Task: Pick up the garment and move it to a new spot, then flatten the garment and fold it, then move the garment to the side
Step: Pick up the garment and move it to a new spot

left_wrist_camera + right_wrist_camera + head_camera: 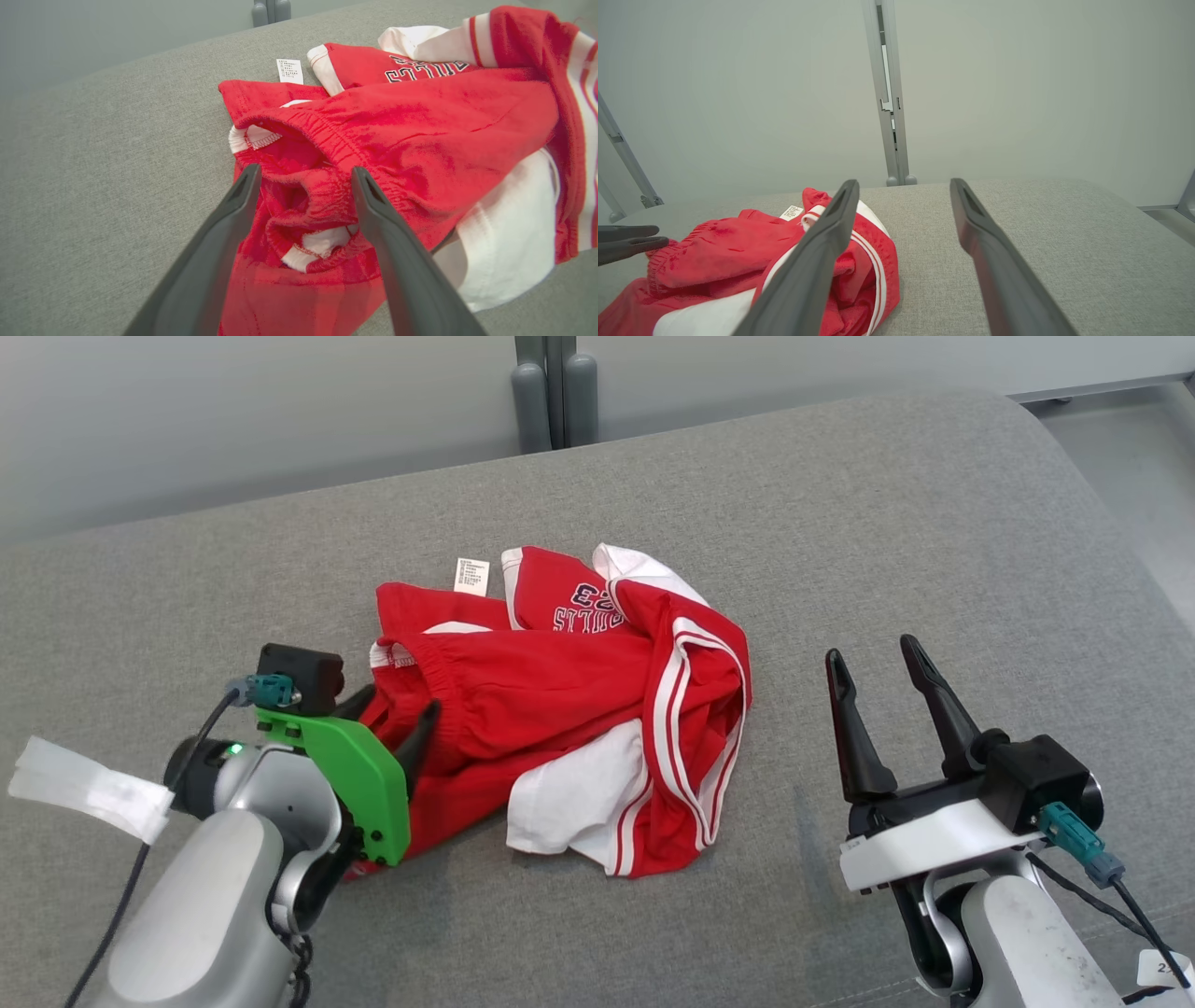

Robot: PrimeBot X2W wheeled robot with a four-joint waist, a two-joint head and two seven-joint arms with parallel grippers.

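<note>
Left gripper (304,171): jaws wide apart, nothing clamped. A bunched fold of the red elastic waistband (322,186) lies in the gap between the two fingers. Whether the fingers touch the cloth cannot be told.

Right gripper (872,651): jaws wide apart and empty, with bare grey cushion (934,523) between and beyond the fingers.

Garment (560,709): red with white panels and white stripes, crumpled in a loose heap on the cushion. It starts under the left jaws and spreads ahead of them, towards the right gripper. Its striped edge lies near the outer side of the right gripper's left finger, apart from it. Dark lettering shows on a red fold at the far side of the heap.

Label (471,575): white, flat on the cushion just past the heap's far edge, ahead of the left jaws.

Post (555,392): grey, upright behind the cushion's back edge, against the pale wall (1017,93).
</note>
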